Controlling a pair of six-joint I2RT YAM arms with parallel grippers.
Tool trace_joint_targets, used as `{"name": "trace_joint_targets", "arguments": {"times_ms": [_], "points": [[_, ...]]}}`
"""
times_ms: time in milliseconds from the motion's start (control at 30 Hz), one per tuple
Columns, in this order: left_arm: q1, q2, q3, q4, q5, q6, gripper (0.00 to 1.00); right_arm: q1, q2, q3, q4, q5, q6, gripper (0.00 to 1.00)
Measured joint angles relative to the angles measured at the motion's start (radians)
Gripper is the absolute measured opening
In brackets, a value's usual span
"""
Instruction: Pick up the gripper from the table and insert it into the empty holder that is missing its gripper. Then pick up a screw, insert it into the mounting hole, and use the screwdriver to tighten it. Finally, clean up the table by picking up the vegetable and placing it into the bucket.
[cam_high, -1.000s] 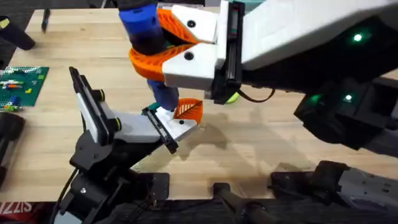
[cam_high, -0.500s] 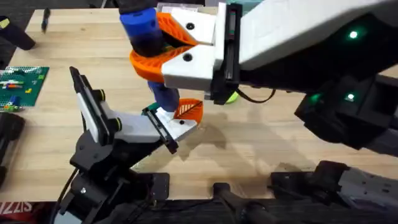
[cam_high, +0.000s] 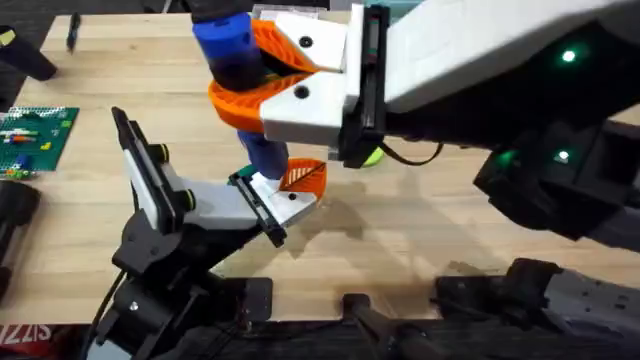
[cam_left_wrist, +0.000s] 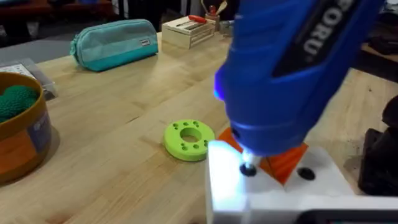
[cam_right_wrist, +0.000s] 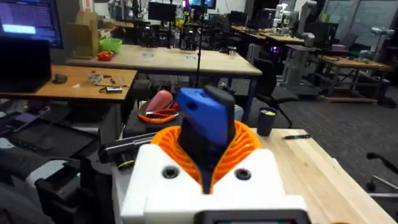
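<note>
White letters on the screwdriver (cam_left_wrist: 292, 68) read "ORU" in my left wrist view, cut off at both ends. At the table's (cam_high: 420, 230) near left edge a red strip shows "ZZIS", seen upside down; the rest is cropped.

My right gripper (cam_high: 262, 68) closes its orange fingers (cam_high: 240, 105) around the screwdriver's thick blue handle, one finger on either side, open only as wide as the handle. From the right wrist, the blue handle with its dark cap stands up between the orange pads (cam_right_wrist: 242, 146). The driver is held upright, its narrower lower shaft reaching down to the gripper (cam_high: 293, 186), the small white block with the orange ribbed finger. That block sits at the end of the holder (cam_high: 190, 205), against its black end plate, left of the table's middle. In the left wrist view the driver's tip meets a dark screw head on the white block (cam_left_wrist: 249, 169), with a glow around the tip.

My left jaws are shut.

A green ring (cam_left_wrist: 188, 138) lies flat on the table just beside the block.

Since half a second ago, nothing has visibly moved; a second ago my right gripper and the driver sat in almost the same place.
</note>
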Motion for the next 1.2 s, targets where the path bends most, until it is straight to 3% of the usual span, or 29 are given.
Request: {"name": "trace_joint_targets", "arguments": {"times_ms": [300, 700, 900, 1200], "points": [[0.000, -0.001, 0.000, 0.000, 0.000, 0.003, 0.015, -0.003, -0.010, -0.003, 0.153, -0.001, 0.003, 0.050], [0.000, -0.001, 0.000, 0.000, 0.000, 0.003, 0.016, -0.055, -0.078, -0.003, 0.128, -0.011, 0.031, 0.050], [0.000, -0.001, 0.000, 0.000, 0.000, 0.003, 0.015, -0.127, -0.079, -0.002, -0.004, 0.008, 0.047, 0.050], [0.000, -0.001, 0.000, 0.000, 0.000, 0.003, 0.014, -0.358, -0.079, 0.003, -0.385, 0.246, 0.057, 0.050]]}}
